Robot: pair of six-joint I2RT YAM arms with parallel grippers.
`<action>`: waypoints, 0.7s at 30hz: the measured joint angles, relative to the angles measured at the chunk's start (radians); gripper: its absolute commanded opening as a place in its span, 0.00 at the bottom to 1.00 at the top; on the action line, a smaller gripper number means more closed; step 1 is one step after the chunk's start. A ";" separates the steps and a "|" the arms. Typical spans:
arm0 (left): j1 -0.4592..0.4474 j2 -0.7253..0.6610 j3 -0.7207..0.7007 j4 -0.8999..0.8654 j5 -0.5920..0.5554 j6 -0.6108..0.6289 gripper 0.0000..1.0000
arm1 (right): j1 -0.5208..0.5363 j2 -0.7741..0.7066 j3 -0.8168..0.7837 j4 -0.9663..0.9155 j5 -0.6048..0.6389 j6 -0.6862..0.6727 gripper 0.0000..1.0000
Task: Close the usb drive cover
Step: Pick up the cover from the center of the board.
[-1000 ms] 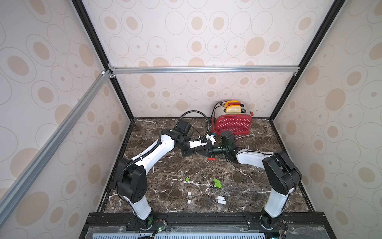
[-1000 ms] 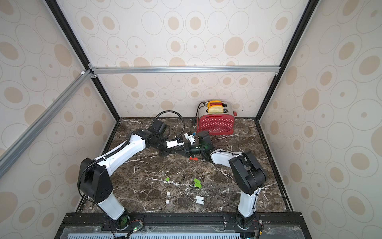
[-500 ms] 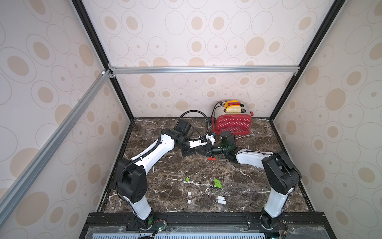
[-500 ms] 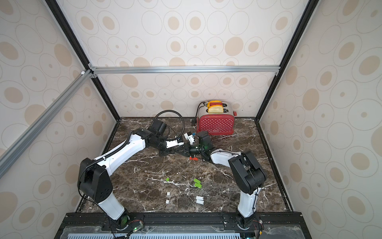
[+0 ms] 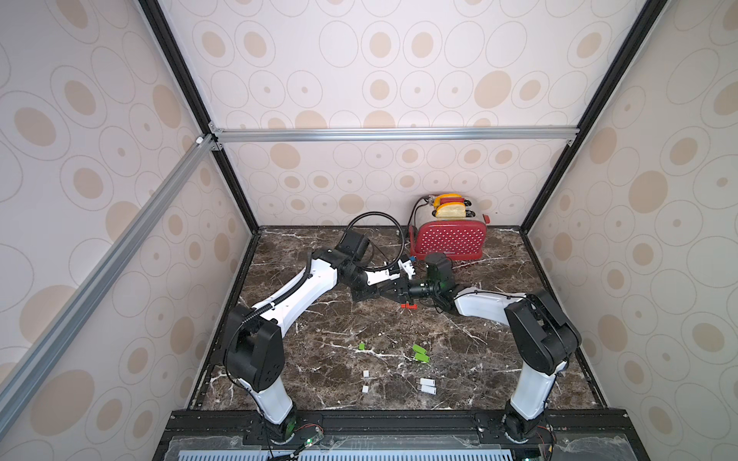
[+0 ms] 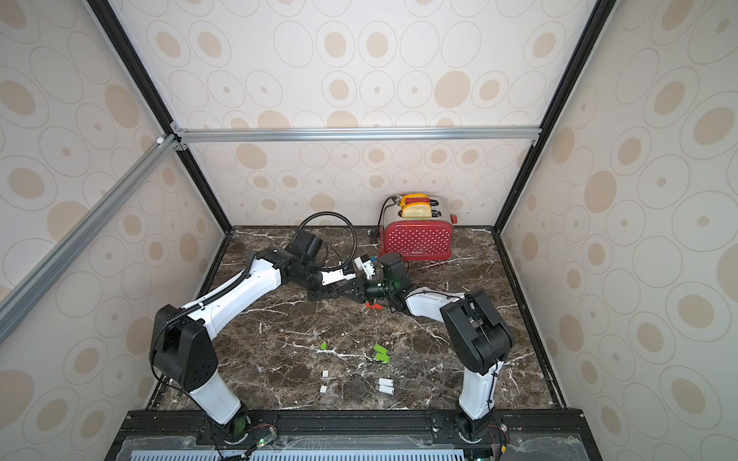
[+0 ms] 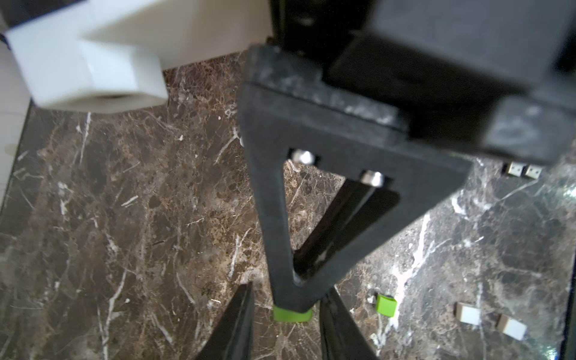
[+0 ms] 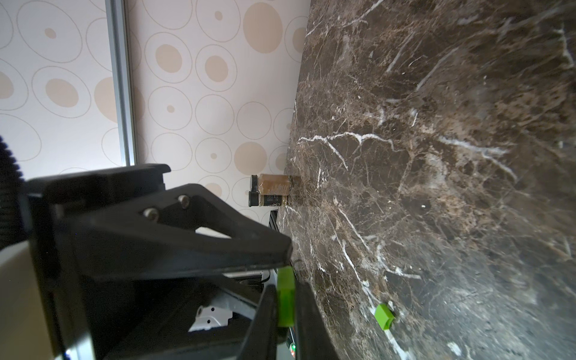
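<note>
While looking down in both top views: red toaster (image 5: pixel 449 241) at the back of the counter (image 5: pixel 319 359), close to the rear wall, two bread slices (image 5: pixel 449 205) standing in its slots. Left fingers (image 5: pixel 393 288) and right fingers (image 5: pixel 411 294) tip to tip at the far middle of the counter, just in front of the toaster; too small there to judge either opening. Red usb drive (image 5: pixel 409 306) flat on the counter just beside that meeting point, touching neither arm. Nearer the front edge, loose green pieces (image 5: pixel 419 354) and white pieces (image 5: pixel 427 385), well apart from both arms.

Through the left wrist view: left fingers (image 7: pixel 243 305) parted, one on each side of the green usb drive (image 7: pixel 292 314), a clear gap on both sides, touching nothing. Only the drive's end visible, poking out beyond the tip of the right fingers (image 7: pixel 271 218). Farther off on the counter (image 7: pixel 124 218), one of the green pieces (image 7: pixel 386 306) and some white pieces (image 7: pixel 467 313).

Through the right wrist view: right fingers (image 8: pixel 265 314) closed on the green usb drive (image 8: pixel 286 299), one end sticking out past the tips. Tip of one of the left fingers (image 8: pixel 187 237) right at that free end; touching or not, cannot tell. Cover fully seated or not, cannot tell either. Two jars (image 8: pixel 274 190) side by side on the counter (image 8: pixel 436 156) against the wall, black lids on, brownish contents inside. One of the green pieces (image 8: pixel 384 316) loose on the counter near the grip
</note>
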 measured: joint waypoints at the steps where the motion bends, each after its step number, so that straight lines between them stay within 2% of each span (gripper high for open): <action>1: 0.000 0.000 0.000 0.003 -0.001 -0.002 0.47 | -0.003 0.000 -0.001 0.000 0.000 0.000 0.10; 7: 0.018 -0.043 -0.031 0.014 0.009 -0.025 0.55 | -0.038 -0.010 -0.030 0.008 -0.003 0.000 0.10; 11: 0.097 -0.084 -0.059 0.018 0.115 -0.126 0.56 | -0.073 -0.027 -0.063 0.048 -0.002 0.015 0.10; 13: 0.168 -0.095 -0.075 0.050 0.211 -0.225 0.57 | -0.083 -0.031 -0.076 0.093 -0.001 0.038 0.09; 17: 0.277 -0.107 -0.174 0.216 0.430 -0.507 0.57 | -0.086 -0.032 -0.089 0.190 0.006 0.097 0.08; 21: 0.286 -0.097 -0.294 0.470 0.599 -0.841 0.55 | -0.086 -0.032 -0.089 0.281 0.016 0.163 0.07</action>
